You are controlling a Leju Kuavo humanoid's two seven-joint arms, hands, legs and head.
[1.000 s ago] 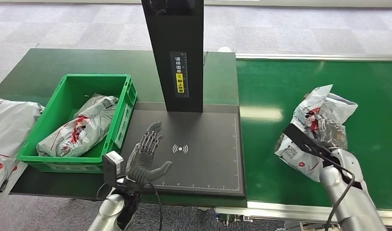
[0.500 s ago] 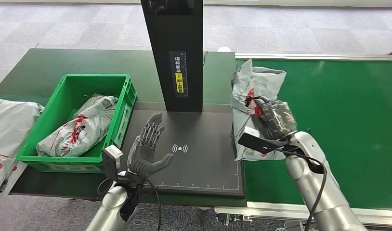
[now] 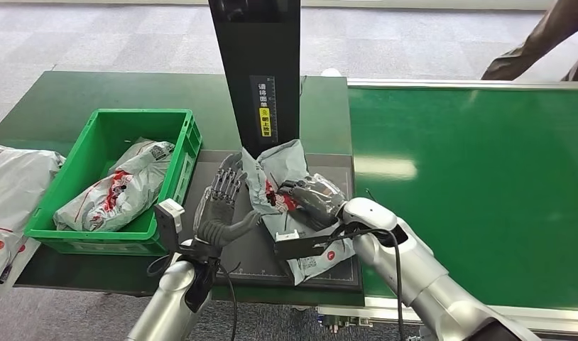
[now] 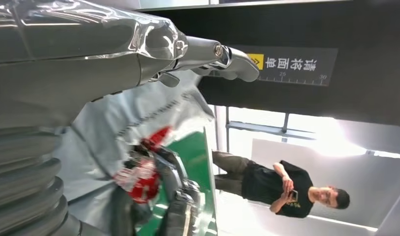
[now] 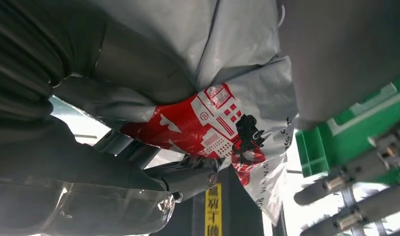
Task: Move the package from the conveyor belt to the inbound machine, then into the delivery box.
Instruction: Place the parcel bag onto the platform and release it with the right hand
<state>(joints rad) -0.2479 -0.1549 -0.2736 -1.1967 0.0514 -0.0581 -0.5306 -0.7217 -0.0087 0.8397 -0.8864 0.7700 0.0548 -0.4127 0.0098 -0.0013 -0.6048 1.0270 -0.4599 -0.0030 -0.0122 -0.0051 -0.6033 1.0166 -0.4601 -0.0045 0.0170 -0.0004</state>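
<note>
The robot's right hand [image 3: 311, 201] is gripping a crumpled grey plastic mailer package [image 3: 290, 202] over the black inbound machine's scanning pad [image 3: 254, 252], while its open left hand [image 3: 219, 213] is touching the package's edge.

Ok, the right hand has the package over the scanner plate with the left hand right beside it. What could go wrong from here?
The right hand grips the grey package by a crumpled bunch, so the loose bag could slip or land folded on the black plate, possibly hiding its label. The left hand stands open, very close to the package; the two hands could collide or snag the film. The package's lower end hangs near the plate's front edge and might slide off once released.
</note>
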